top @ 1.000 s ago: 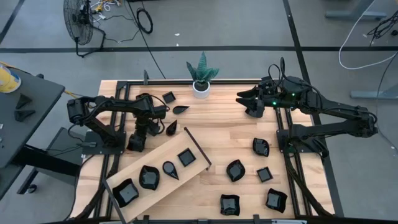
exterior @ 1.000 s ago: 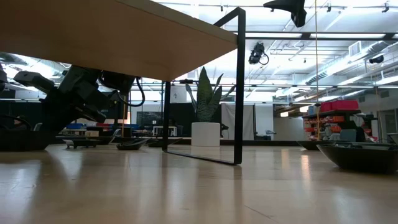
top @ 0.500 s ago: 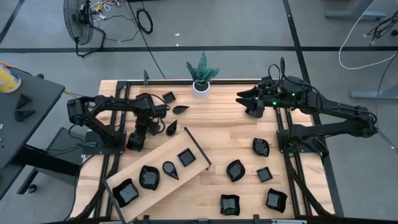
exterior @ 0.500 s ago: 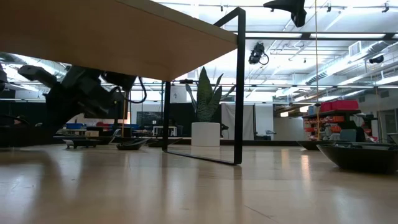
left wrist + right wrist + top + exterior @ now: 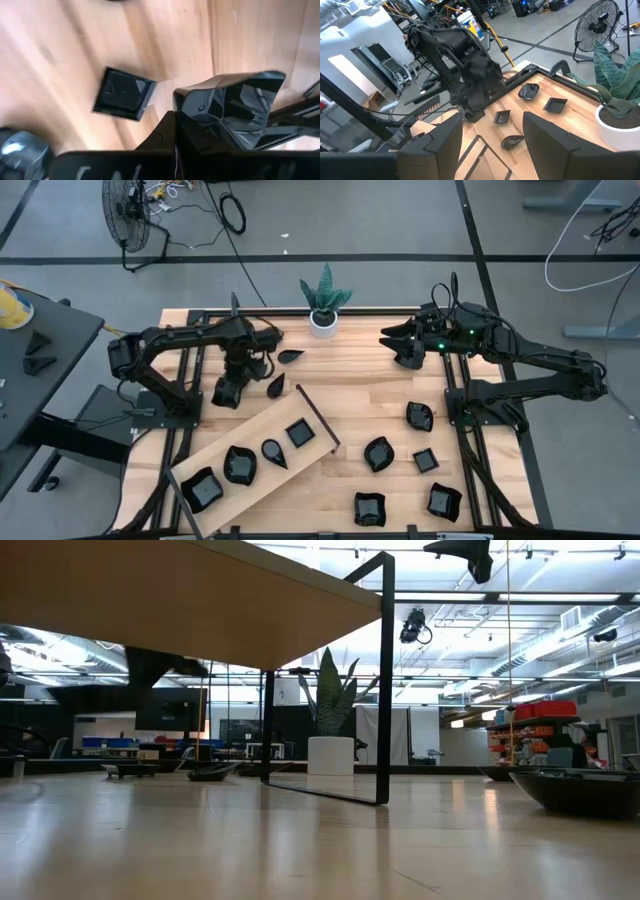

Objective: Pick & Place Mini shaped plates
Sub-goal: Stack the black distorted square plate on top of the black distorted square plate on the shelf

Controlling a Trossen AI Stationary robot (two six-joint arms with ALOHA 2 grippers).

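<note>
Left gripper [image 5: 228,392] clenched on a plate [image 5: 235,107], pinching its rim; it sits left of centre in the high view, just above the board's [image 5: 258,432] upper edge. Looks like the carry step: plate grasped and off the table, not yet placed. Next I'd guess: swing over a free spot on the board, lower, release. Right gripper [image 5: 393,343] waits upper right, jaws released. More plates [image 5: 378,453] lie loose lower right

Glossy black plates [image 5: 378,453], light wooden board [image 5: 215,452]
</note>
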